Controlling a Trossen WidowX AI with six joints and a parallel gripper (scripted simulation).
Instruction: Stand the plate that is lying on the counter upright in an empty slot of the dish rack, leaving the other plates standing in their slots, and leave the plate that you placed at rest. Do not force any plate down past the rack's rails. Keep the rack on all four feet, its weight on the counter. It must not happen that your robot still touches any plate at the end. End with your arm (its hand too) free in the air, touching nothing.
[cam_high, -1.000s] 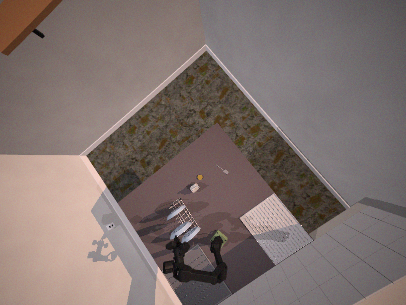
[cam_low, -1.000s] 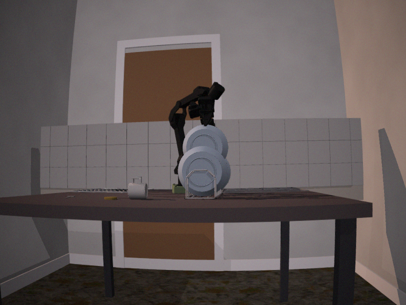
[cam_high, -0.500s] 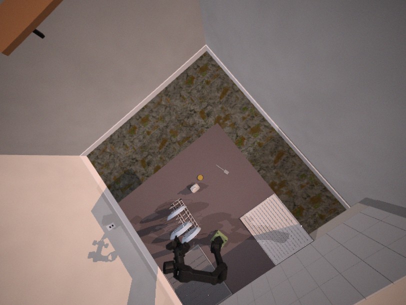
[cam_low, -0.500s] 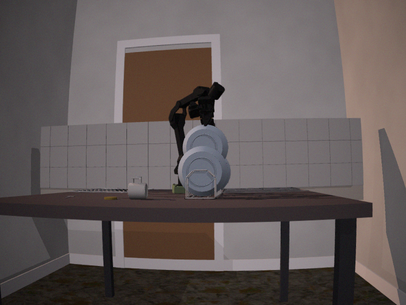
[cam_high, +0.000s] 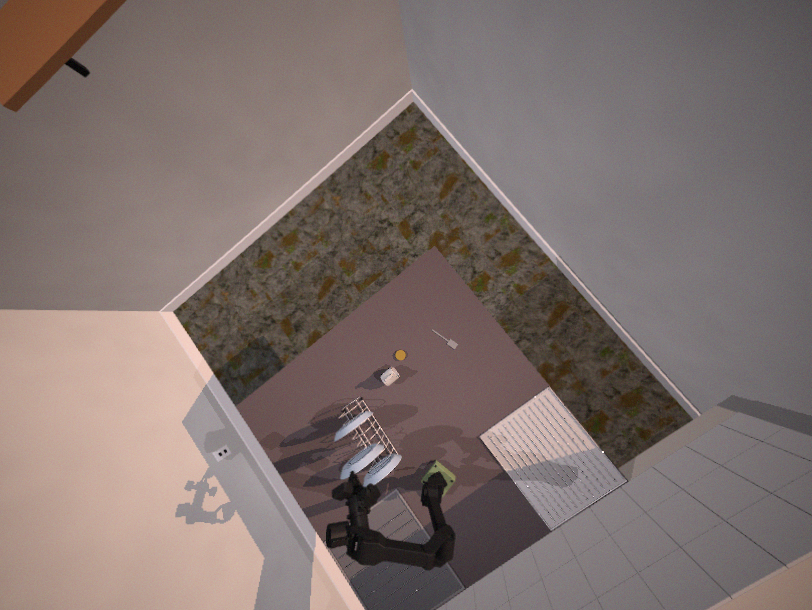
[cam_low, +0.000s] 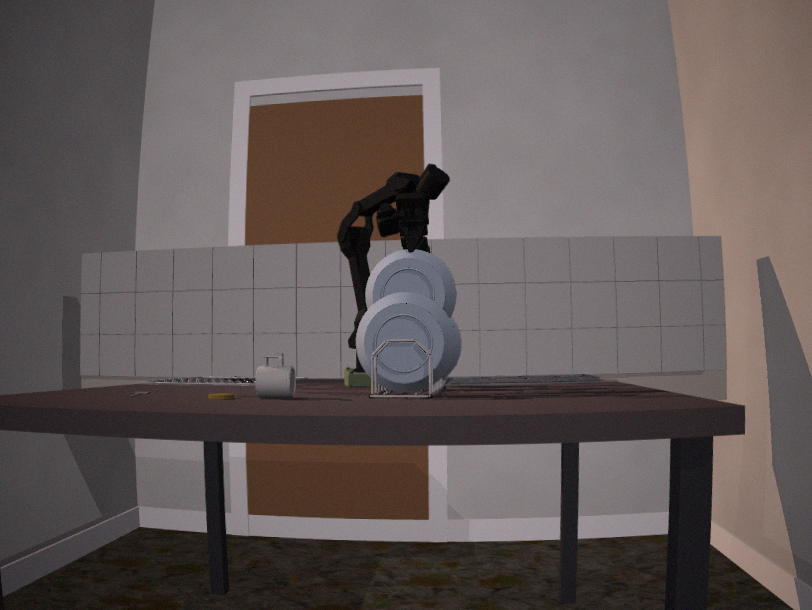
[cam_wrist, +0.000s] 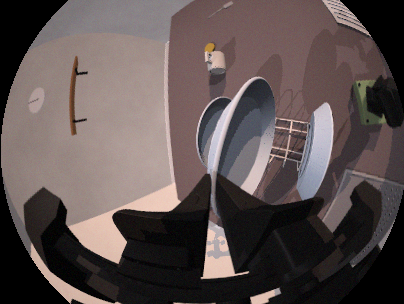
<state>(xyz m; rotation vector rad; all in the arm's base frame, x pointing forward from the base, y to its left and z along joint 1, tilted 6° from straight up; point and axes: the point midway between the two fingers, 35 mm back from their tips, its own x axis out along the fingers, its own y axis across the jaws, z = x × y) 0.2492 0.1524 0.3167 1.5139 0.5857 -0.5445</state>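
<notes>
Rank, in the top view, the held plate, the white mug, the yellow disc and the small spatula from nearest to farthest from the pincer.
1. Held plate: clamped by its rim in the pincer, at the rack's near end.
2. White mug: on the counter beyond the rack's far end.
3. Yellow disc: just past the mug.
4. Small spatula: farthest out, right of the disc.

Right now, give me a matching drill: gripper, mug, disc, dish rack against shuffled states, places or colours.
1 gripper
2 mug
3 small disc
4 dish rack

A yellow, lying flat
B shut on the rim of a plate, above the rack
C white, between disc and rack
D two plates standing in it

Pairs: 1-B, 2-C, 3-A, 4-D
</notes>
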